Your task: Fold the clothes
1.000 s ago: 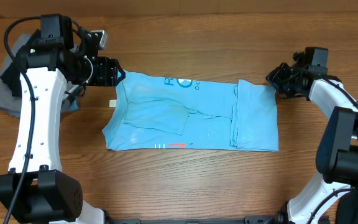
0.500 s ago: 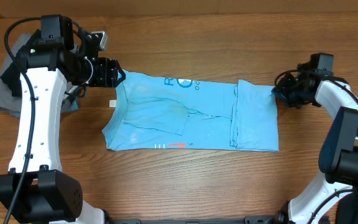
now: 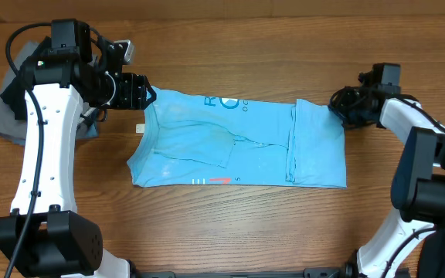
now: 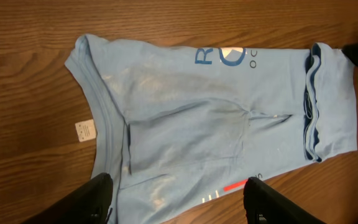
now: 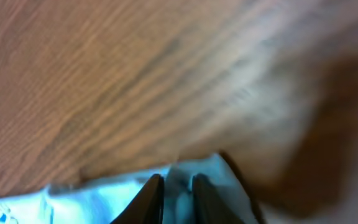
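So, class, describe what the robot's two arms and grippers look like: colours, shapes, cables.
The left arm and right arm have white curved shells between black joints. A black cable loops beside the left arm. The left gripper and right gripper are black, each two-fingered.

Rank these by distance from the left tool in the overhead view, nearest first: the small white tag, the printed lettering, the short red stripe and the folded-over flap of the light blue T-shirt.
1. Small white tag, beside the light blue T-shirt collar, just below the left tool.
2. Printed lettering, along the far edge, mid-shirt.
3. Short red stripe, by the near edge.
4. Folded-over flap, at the right end.
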Robot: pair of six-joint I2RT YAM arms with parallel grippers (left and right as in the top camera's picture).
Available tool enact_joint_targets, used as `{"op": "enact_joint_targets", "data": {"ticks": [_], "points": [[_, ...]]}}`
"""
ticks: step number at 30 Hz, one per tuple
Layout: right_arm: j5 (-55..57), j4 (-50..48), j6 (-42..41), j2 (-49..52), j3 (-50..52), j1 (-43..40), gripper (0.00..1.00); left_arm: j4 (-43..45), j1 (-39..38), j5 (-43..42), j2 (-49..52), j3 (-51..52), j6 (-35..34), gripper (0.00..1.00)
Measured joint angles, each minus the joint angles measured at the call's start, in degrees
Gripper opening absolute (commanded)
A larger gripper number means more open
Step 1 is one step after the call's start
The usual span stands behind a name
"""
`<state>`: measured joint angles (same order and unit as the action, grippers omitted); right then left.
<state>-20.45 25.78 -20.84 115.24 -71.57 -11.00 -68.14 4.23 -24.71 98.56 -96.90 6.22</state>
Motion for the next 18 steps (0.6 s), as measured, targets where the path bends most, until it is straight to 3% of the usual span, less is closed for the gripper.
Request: {"op": "enact_joint_targets", "data": {"ticks": [8, 14, 15, 18], "points": [[-11.61, 12.87, 10.03, -12.04, -0.11, -9.70, 0.69, 0.15, 0.00, 0.02, 0.00, 0.00, 0.46, 0.75], [-15.78, 25.03, 16.26, -16.83, -0.33, -15.28, 0.75, 0.42, 0.00, 0.04, -0.11, 0.00, 1.14, 0.77], [-15.78, 25.94, 17.35, -16.79, -0.17, -15.58, 0.79, 0.44, 0.00, 0.02, -0.17, 0.00, 1.25, 0.77], [-15.72, 27.15, 22.47, -16.65, 1.18, -15.85, 0.80, 0.57, 0.00, 0.02, -0.59, 0.00, 1.57, 0.78]]}}
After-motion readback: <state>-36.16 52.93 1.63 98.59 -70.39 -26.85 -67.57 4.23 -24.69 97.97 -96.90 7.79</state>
